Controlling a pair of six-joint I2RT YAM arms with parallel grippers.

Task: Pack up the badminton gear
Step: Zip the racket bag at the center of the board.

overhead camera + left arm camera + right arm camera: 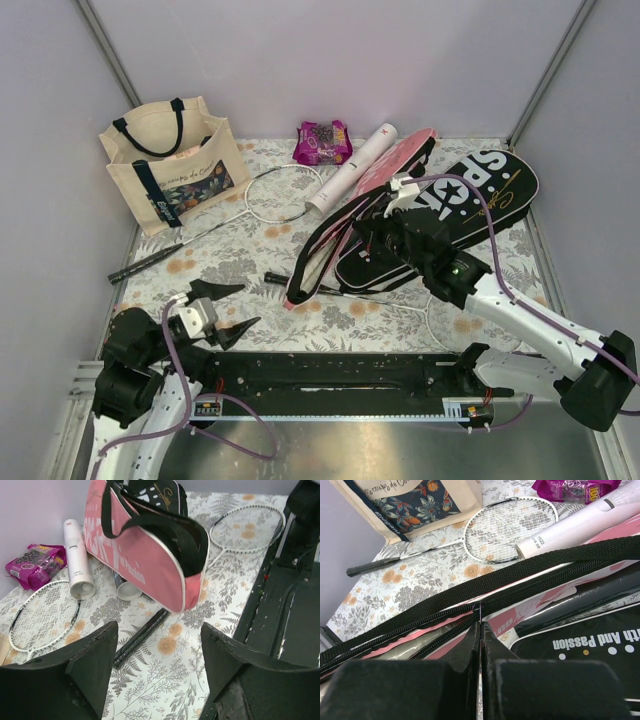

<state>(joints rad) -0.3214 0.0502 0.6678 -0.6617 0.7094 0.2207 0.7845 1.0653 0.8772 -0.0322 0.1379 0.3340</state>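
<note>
Pink SPORT cover (140,570): centre towards 1 o'clock, unzipped; contents unclear.
Right gripper (480,630): pressed closed at the zip (435,617); pull barely visible.
Left gripper (159,630): wide, empty, 8 o'clock.

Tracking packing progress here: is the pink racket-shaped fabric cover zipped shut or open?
Open: in the left wrist view the pink racket-shaped fabric cover gapes wide at its near end.
</note>
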